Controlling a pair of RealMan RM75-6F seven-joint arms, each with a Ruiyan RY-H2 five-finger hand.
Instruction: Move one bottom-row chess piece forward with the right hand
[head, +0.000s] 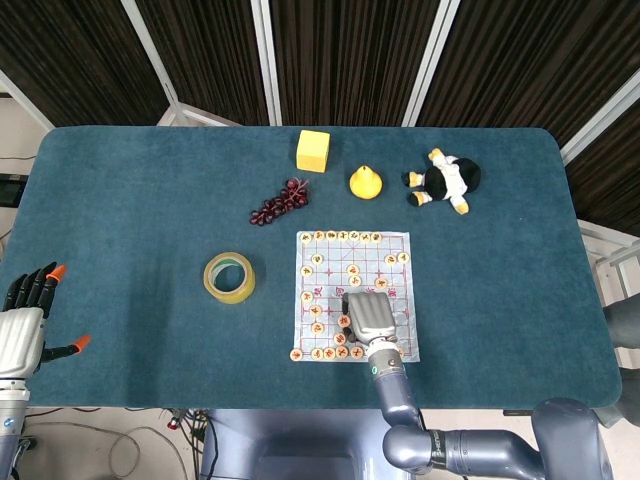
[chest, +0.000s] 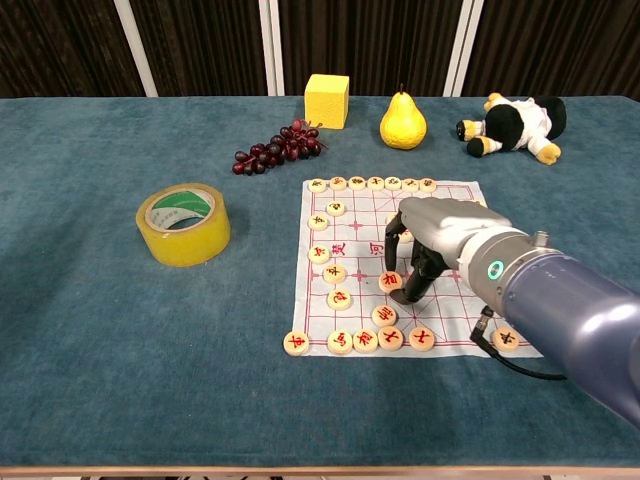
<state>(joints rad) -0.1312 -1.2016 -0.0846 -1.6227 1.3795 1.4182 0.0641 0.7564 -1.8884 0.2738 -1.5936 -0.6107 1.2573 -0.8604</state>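
Note:
A paper chess mat (chest: 350, 225) (head: 330, 265) lies right of the table's centre with round wooden pieces on it. My right hand (chest: 432, 245) (head: 368, 318) reaches over the mat's near right part, fingers pointing down. Thumb and a finger pinch one chess piece (chest: 390, 281), which sits on the mat two rows ahead of the bottom row (chest: 365, 341). Another single piece (chest: 384, 315) lies just in front of it. My left hand (head: 22, 325) hangs off the table's left edge, fingers spread and holding nothing.
A yellow tape roll (chest: 183, 223) stands left of the mat. Behind the mat are purple grapes (chest: 280, 147), a yellow cube (chest: 327, 100), a pear (chest: 403, 122) and a plush cow (chest: 510, 125).

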